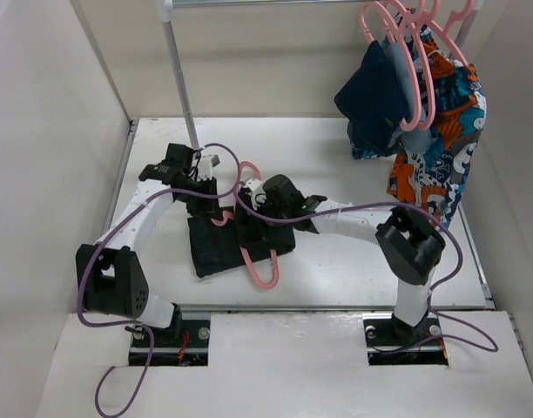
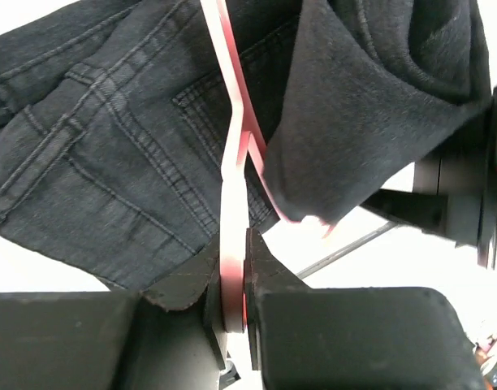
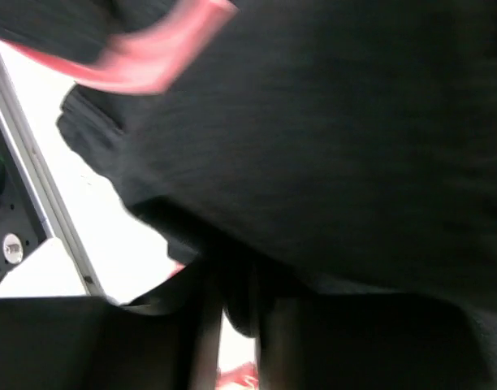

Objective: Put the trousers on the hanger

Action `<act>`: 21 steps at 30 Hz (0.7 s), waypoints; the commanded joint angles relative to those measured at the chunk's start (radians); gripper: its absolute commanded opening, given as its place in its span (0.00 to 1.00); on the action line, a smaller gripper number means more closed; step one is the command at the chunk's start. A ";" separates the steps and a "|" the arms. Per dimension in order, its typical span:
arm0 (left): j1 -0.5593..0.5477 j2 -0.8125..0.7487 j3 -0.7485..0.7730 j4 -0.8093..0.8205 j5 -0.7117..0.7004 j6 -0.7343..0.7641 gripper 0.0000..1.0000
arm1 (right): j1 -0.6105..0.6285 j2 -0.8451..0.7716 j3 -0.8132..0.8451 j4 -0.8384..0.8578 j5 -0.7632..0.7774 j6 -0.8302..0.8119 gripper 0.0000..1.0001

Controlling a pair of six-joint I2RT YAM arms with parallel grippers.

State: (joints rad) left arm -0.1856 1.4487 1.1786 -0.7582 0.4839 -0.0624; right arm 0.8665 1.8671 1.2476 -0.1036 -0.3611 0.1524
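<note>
The black trousers [image 1: 216, 246] lie folded on the table, with the pink hanger [image 1: 263, 267] partly across them. My left gripper [image 1: 211, 202] is at the trousers' far edge. In the left wrist view this gripper [image 2: 232, 284] is shut on the flat pink hanger [image 2: 234, 162], above the trousers' waistband and pocket [image 2: 110, 154]. My right gripper [image 1: 252, 209] is just to its right. In the right wrist view this gripper [image 3: 236, 301] is shut on a fold of the trousers [image 3: 330, 138], lifted beside the hanger bar [image 3: 151, 57]. That raised fold also shows in the left wrist view [image 2: 370, 106].
A metal rack pole [image 1: 181, 78] stands at the back left. Bunched pink hangers [image 1: 414, 52] hang at the back right with a navy garment [image 1: 375, 100] and an orange-blue patterned cloth [image 1: 441, 152]. White walls close in both sides.
</note>
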 commanded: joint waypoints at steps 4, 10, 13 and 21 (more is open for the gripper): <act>0.017 -0.051 0.059 -0.001 0.030 0.032 0.00 | -0.056 0.047 -0.094 -0.047 -0.007 -0.063 0.34; 0.017 -0.062 0.107 -0.036 0.112 0.055 0.00 | -0.098 0.116 -0.039 -0.108 -0.002 -0.088 0.28; 0.008 -0.082 0.086 -0.014 0.168 0.055 0.00 | -0.028 0.191 0.096 -0.197 0.011 -0.137 0.35; 0.008 -0.126 0.049 0.006 0.076 0.053 0.00 | -0.081 -0.032 0.026 -0.264 0.095 -0.160 0.69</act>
State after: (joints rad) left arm -0.1711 1.3945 1.2343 -0.7971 0.5411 -0.0319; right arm 0.8307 1.9198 1.3052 -0.2428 -0.3939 0.0395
